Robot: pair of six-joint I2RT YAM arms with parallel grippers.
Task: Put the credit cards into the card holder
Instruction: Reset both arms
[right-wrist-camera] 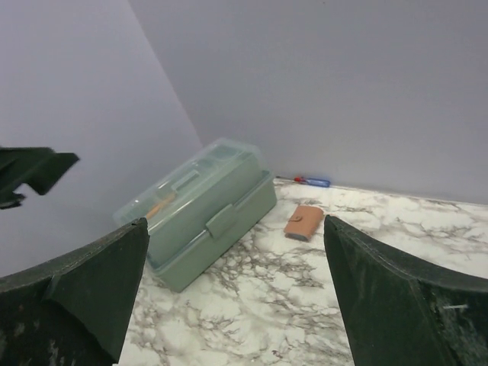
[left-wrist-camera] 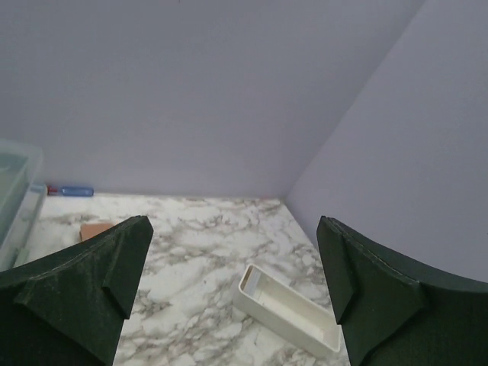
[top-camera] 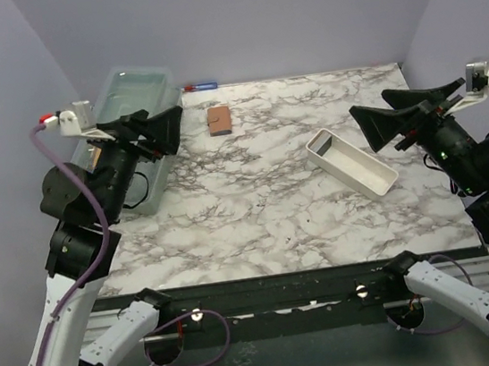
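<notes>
Credit cards: seem to lie in left end of white tray. Small reddish-brown leather card holder (top-camera: 219, 119) lay folded, just ahead of left gripper (top-camera: 162, 129), well apart from right gripper (top-camera: 380, 126). Both released, empty. Loading judged likely unfinished.

I see a white and grey marble table (top-camera: 258, 217). A see-through green plastic box (top-camera: 132, 94) sits on its left side. A small brown leather wallet (top-camera: 219, 119) lies near the far edge, with a little blue and red tool (top-camera: 199, 86) behind it. A long white tray (top-camera: 351, 162) lies on the right.
</notes>
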